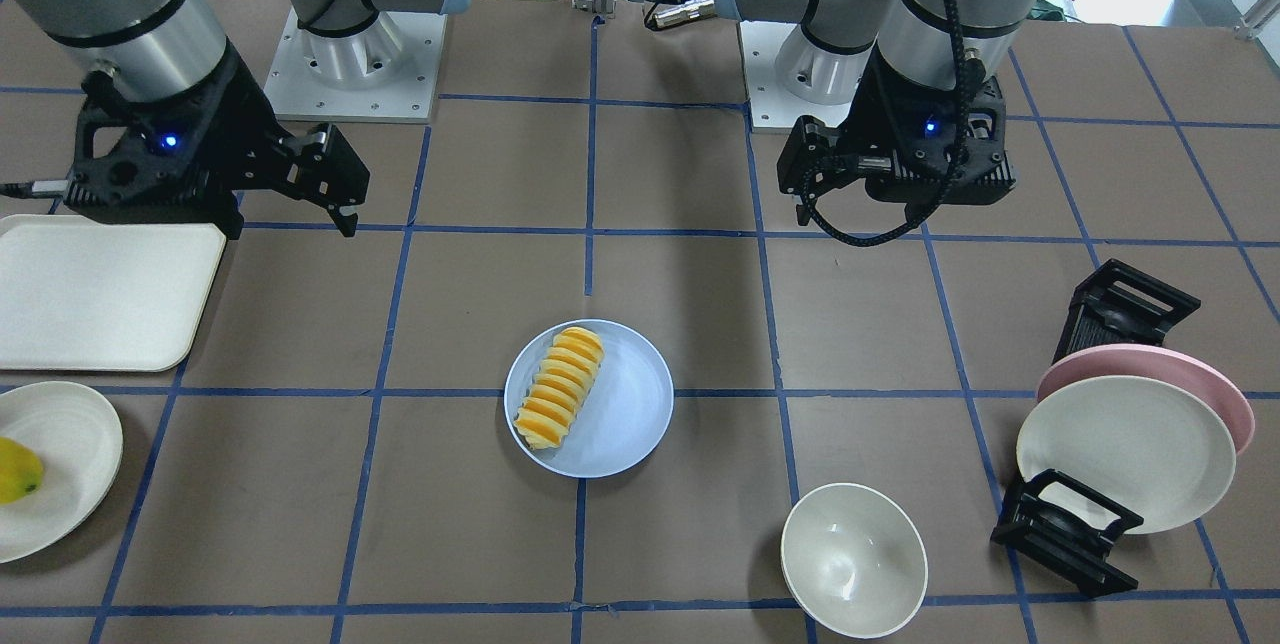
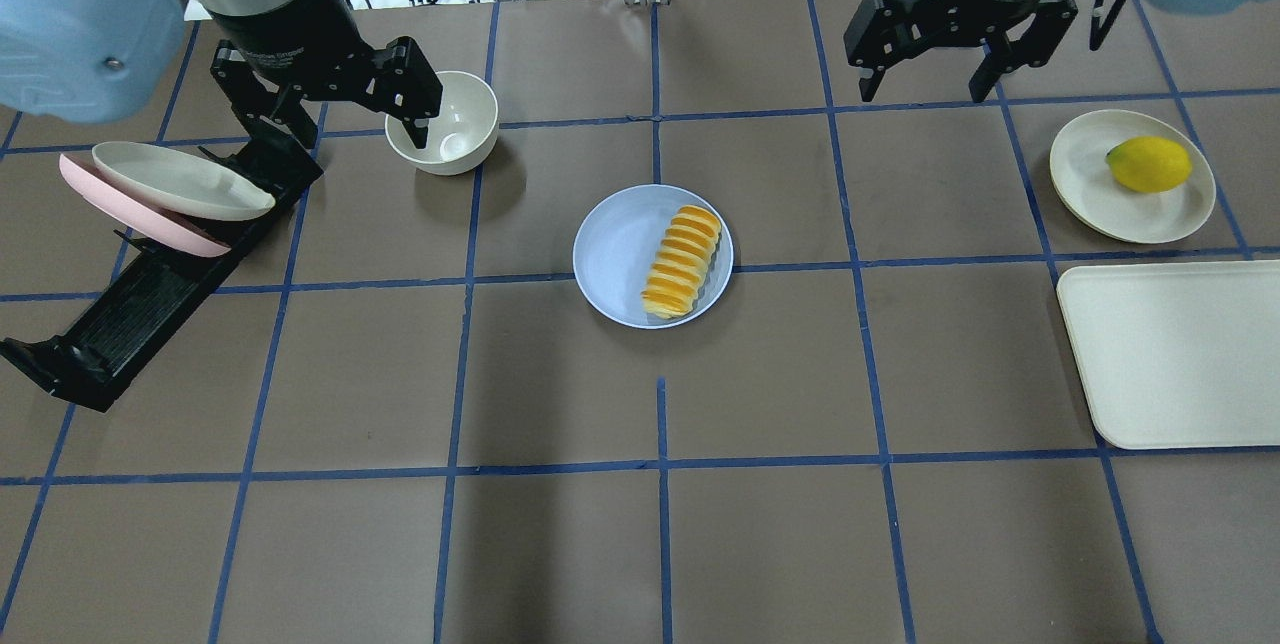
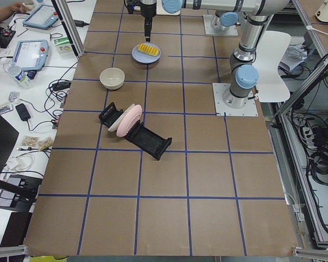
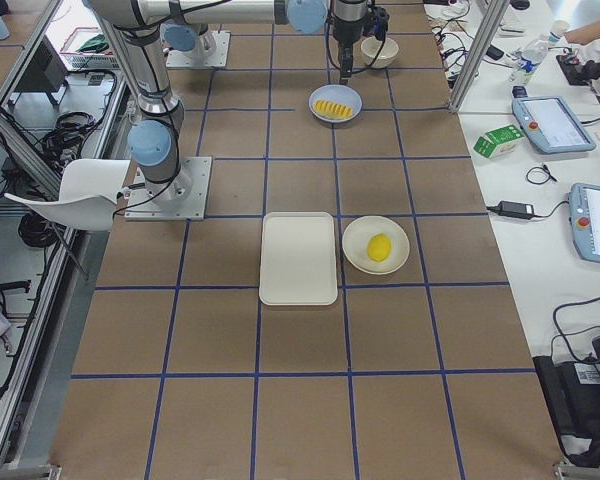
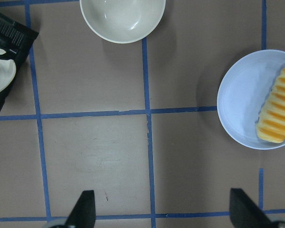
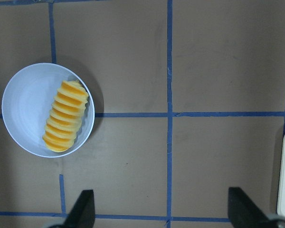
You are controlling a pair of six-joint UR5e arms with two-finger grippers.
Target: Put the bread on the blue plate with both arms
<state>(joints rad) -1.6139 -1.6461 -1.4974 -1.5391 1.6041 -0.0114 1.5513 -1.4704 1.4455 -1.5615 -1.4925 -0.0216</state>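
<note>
The bread (image 2: 682, 261), a ridged orange-golden loaf, lies on the right half of the blue plate (image 2: 615, 254) at the table's middle. It also shows on the blue plate (image 1: 625, 414) in the front view as the bread (image 1: 560, 387). My left gripper (image 2: 330, 114) hovers open and empty beyond and to the left of the plate, beside a white bowl. My right gripper (image 2: 925, 82) hovers open and empty beyond and to the right of the plate. The left wrist view shows the bread (image 5: 278, 111) at its right edge. The right wrist view shows the bread (image 6: 65, 115) at its left.
A white bowl (image 2: 443, 134) stands by the left gripper. A black dish rack (image 2: 150, 294) holds a pink and a cream plate (image 2: 180, 184) at the left. A cream plate (image 2: 1090, 184) with a yellow fruit (image 2: 1148, 164) and a cream tray (image 2: 1170, 354) lie at the right.
</note>
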